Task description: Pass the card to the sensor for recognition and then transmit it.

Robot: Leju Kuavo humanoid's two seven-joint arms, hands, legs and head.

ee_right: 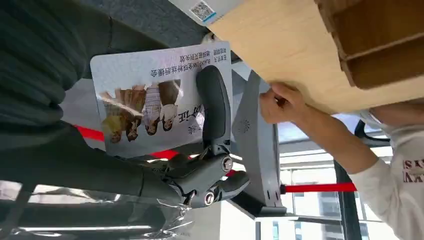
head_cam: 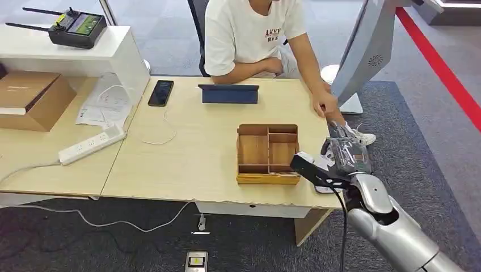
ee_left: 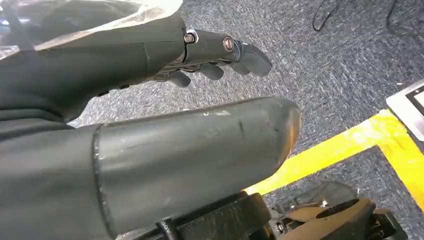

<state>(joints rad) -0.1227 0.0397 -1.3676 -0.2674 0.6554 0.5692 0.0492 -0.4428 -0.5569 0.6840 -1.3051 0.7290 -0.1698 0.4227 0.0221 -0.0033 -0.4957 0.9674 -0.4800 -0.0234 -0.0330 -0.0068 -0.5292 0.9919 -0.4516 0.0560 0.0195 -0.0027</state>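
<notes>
Centrally, head view: light wooden table (head_cam: 187,153), with a person (head_cam: 252,34) in a white T-shirt seated at its far side, one hand (head_cam: 324,103) resting on the table near the far right corner. Grey sensor stand (head_cam: 363,51) rises just beyond that corner, tilted, base on the floor beside the table. White shelf unit (head_cam: 122,54) at the far left carries a black controller (head_cam: 74,27) with two antennas. Cardboard box (head_cam: 31,99) sits on the adjoining table to the left. Wooden tray (head_cam: 268,154), divided into compartments, stands near the table's front right edge. Right arm (head_cam: 397,232), silver, enters from lower right; right hand (head_cam: 346,156) sits over the table's right edge, just right of the tray. White power strip (head_cam: 91,144) lies on the left table, its right end at the seam between the two tables. Blue tablet (head_cam: 228,93) is propped in front of the person; black phone (head_cam: 161,92) lies left of it. Right wrist view: right hand grips the card (ee_right: 150,95), thumb (ee_right: 214,105) pressed across its printed face; card shows a group picture of people and text, and sits beside the table edge, apart from the person's hand. Left wrist view: left hand (ee_left: 200,55) hangs over grey carpet (ee_left: 325,60) with a yellow floor stripe (ee_left: 350,145); fingers (ee_left: 250,56) loosely curled, nothing held, slightly apart from the thumb.
</notes>
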